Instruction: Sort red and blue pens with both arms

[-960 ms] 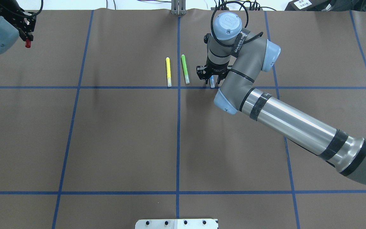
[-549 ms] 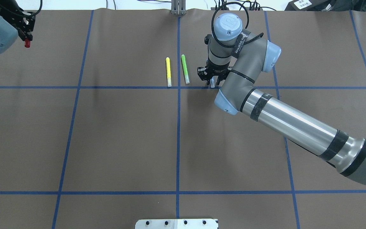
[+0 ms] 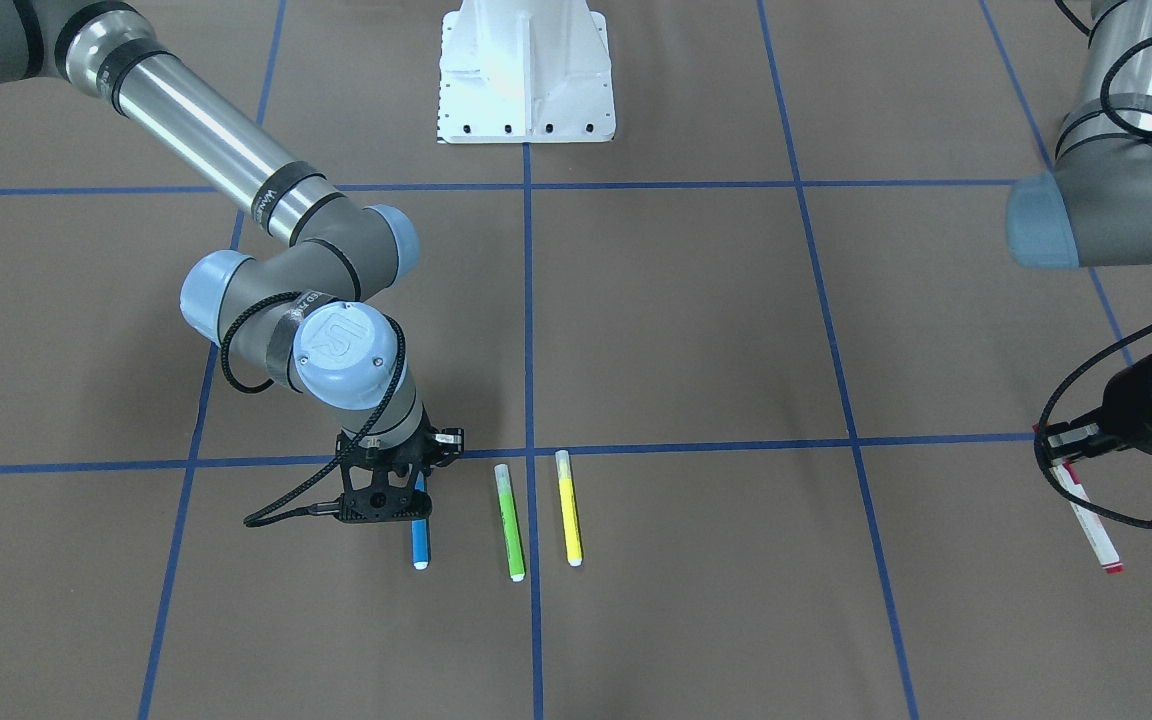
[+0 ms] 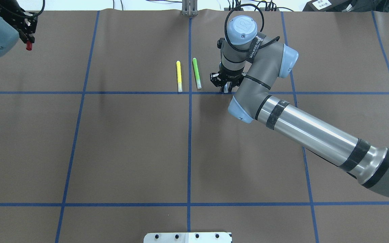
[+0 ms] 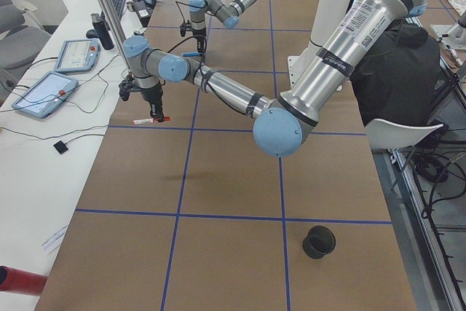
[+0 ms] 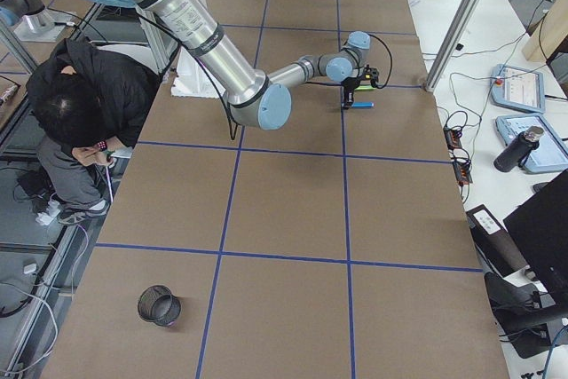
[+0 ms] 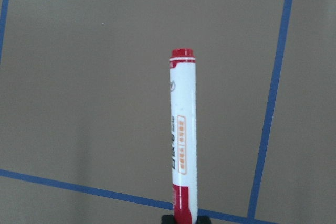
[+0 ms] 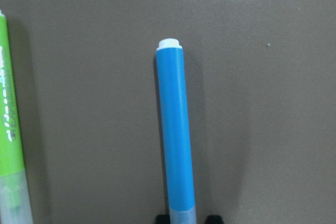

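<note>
The blue pen (image 8: pixel 176 129) lies flat on the brown table, just right of the centre line (image 4: pixel 226 89). My right gripper (image 8: pixel 186 219) is low over its pale cap end, open, one finger on each side and a narrow gap on one side. From the front, the blue barrel (image 3: pixel 420 535) sticks out past the right gripper (image 3: pixel 406 492). At the table's far left, my left gripper (image 4: pixel 28 33) is shut on the red pen (image 7: pixel 182 135), gripping its red cap end. The red pen (image 3: pixel 1088 520) hangs slanted above the table.
A green marker (image 4: pixel 197 73) and a yellow marker (image 4: pixel 179 76) lie side by side just left of the blue pen. The green one (image 8: pixel 10 129) is close to my right gripper. A black mesh cup (image 6: pixel 159 304) stands at the right end, another cup (image 5: pixel 319 242) at the left end. A person (image 6: pixel 89 104) crouches beside the table.
My right gripper has come down over the blue pen, so less of the pen shows from above. The left arm with the red pen has barely moved.
</note>
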Available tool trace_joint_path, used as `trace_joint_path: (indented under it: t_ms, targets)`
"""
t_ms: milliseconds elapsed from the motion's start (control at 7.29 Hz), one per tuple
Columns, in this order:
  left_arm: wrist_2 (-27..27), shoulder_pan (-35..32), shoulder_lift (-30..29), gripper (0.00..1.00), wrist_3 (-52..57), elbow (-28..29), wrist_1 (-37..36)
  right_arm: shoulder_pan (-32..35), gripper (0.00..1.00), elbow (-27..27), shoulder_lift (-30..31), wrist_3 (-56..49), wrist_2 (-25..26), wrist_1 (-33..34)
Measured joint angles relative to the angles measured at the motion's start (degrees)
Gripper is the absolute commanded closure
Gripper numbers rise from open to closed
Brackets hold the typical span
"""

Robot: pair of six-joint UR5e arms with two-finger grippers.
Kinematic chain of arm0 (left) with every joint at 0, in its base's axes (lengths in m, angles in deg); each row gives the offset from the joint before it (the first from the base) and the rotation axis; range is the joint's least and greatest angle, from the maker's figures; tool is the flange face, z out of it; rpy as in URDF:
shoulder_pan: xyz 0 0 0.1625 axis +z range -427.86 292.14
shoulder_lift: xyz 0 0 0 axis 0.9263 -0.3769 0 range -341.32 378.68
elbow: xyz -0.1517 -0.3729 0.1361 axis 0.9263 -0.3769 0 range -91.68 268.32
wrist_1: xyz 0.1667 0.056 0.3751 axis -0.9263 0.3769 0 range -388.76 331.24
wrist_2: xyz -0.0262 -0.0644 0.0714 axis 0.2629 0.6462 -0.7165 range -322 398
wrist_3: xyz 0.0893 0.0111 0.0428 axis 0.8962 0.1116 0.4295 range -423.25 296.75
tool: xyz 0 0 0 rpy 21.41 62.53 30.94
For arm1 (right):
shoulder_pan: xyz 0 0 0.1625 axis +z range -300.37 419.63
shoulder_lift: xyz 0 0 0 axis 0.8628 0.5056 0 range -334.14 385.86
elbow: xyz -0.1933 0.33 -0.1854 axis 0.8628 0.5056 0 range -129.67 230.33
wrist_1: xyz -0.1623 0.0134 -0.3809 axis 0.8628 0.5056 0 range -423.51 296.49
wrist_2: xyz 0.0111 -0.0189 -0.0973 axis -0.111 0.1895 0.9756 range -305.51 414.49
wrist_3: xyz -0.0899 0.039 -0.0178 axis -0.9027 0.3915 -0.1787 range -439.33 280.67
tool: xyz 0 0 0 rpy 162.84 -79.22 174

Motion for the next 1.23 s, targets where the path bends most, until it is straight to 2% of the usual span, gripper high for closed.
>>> trace_joint_path:
  t_ms: [411, 686, 960, 1234]
  targets:
    - [0.1, -0.1, 0.3, 1.0, 0.1, 0.0, 0.0, 0.4, 1.0, -0.7, 0.0, -0.3, -0.1, 0.2]
    - [0.5, -1.2, 1.4, 1.0, 0.5, -0.9, -0.1, 2.2, 1.0, -3.4, 0.1, -1.2, -0.4, 3.0]
    - [1.1, -4.4, 6.4, 1.0, 5.0, -5.3, -2.3, 5.5, 1.0, -6.9, 1.3, -8.0, -0.3, 9.6]
    - [0.8, -8.9, 12.3, 1.0, 14.3, -10.5, -6.6, 9.7, 1.0, -9.9, 4.5, -17.8, 0.1, 14.6]
